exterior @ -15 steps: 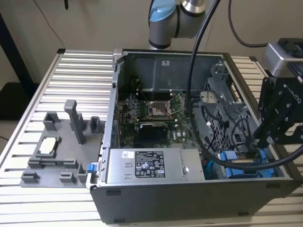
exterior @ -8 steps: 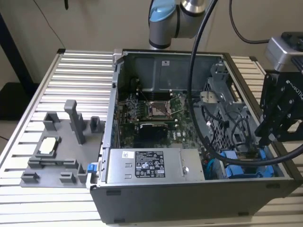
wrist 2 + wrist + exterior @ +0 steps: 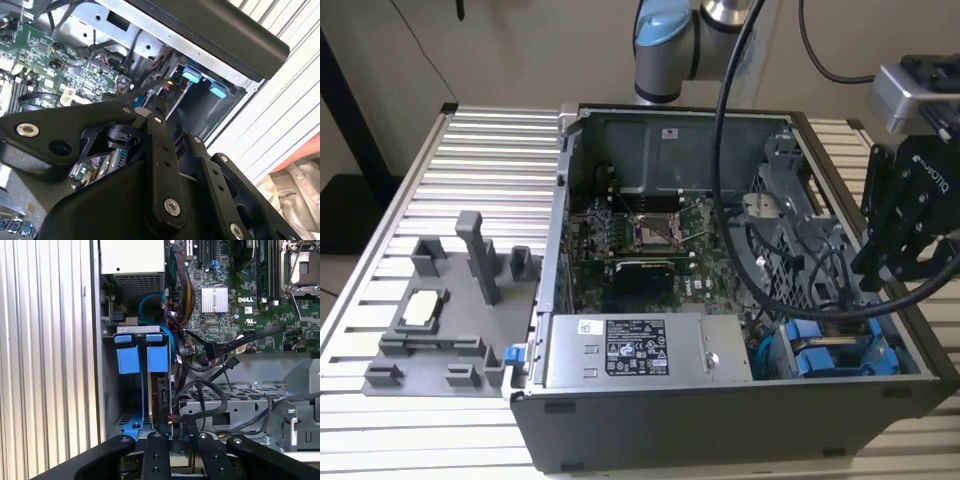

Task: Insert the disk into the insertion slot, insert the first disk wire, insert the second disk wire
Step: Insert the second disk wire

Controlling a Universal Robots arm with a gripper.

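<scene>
Disk (image 3: 161,392) stands on edge in the drive bay (image 3: 129,415), at the exterior view's right, prob. seated. Claw (image 3: 876,262) hangs just above; grip state: part open.

A computer case (image 3: 720,425) is set on the worktop (image 3: 480,170), with a parts tray (image 3: 440,330) laid at the exterior view's left. Inside, the power-supply box (image 3: 630,350) is placed before the motherboard (image 3: 640,240), and the insertion slot (image 3: 835,355) at the exterior view's right.
</scene>
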